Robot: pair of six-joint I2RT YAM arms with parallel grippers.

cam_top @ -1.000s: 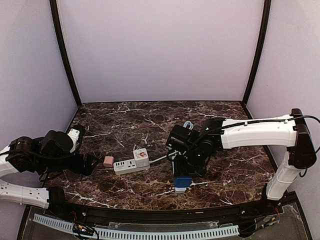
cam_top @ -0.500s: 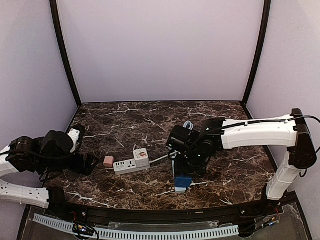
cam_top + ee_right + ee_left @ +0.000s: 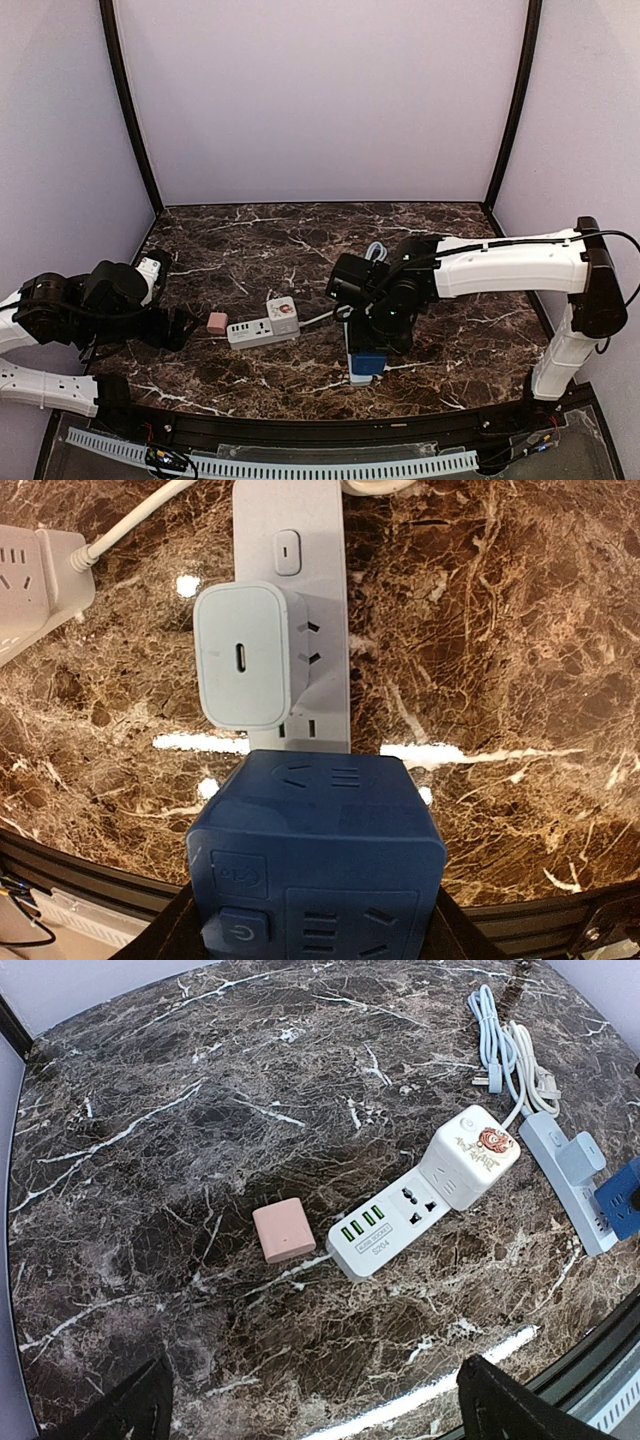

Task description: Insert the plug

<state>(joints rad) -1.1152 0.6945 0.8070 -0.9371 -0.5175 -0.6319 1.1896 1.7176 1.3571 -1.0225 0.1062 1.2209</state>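
right wrist: blue plug point(image 3: 315, 860) tight between jaws of right gripper point(image 3: 312, 920), above white strip point(image 3: 325, 540)

A dark brown marble tabletop point(image 3: 300, 225), veined in white, filled the floor of the enclosure. A plain pale lilac back wall point(image 3: 320, 100) rose behind it, with matching side walls at left point(image 3: 50, 150) and right point(image 3: 590, 120). Black posts point(image 3: 132, 110) point(image 3: 513, 100) ran down the two rear corners. A black rail point(image 3: 300, 425) edged the near side, with a white slotted strip point(image 3: 270, 465) below it. Bright glare spots point(image 3: 200, 743) lay on the polished stone.
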